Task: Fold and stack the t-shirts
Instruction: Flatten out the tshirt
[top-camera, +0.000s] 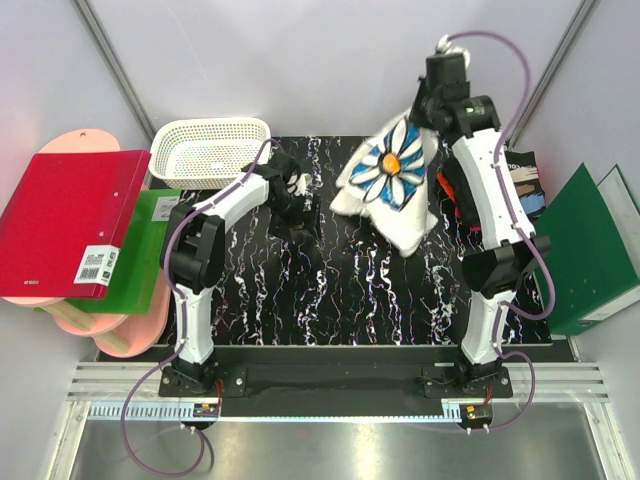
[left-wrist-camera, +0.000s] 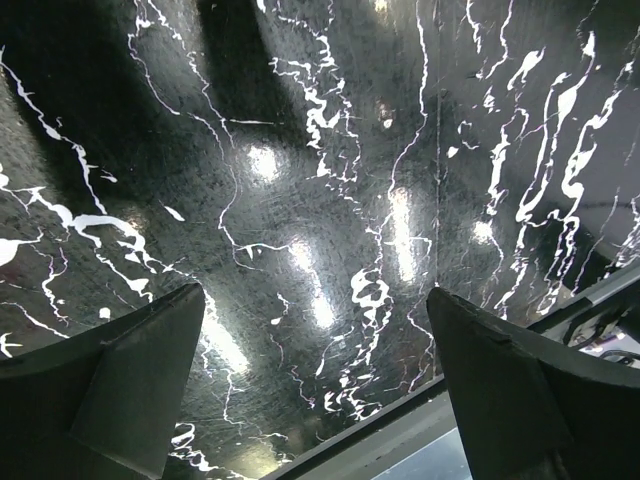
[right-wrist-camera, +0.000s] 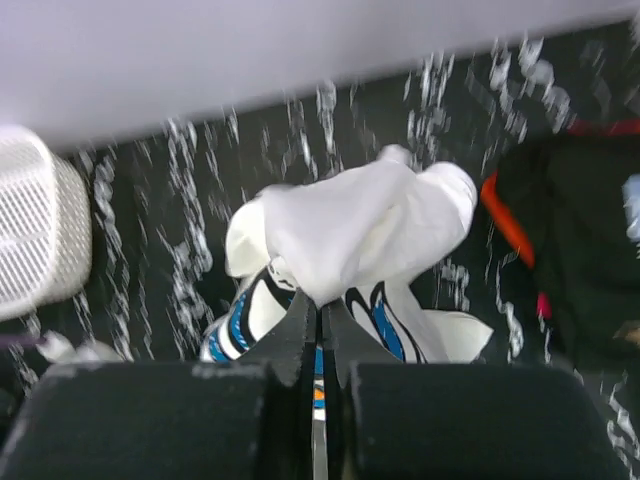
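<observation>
Currently lifted: white cloth t-shirt with blue flower print, hung over black marbled table, likely to be spread for folding.
Right gripper: clamped on shirt's edge.
Left gripper: opened wide, empty.
Other shirts: black-and-orange heap, right.

Black table top with thin white lines all over. Holds a white basket at the far left corner. Far right of the basket, by the edge, holds a dark pile of shirts with some red-orange. Between basket and pile, a white flower shirt, low end maybe touching, hard to tell.
</observation>
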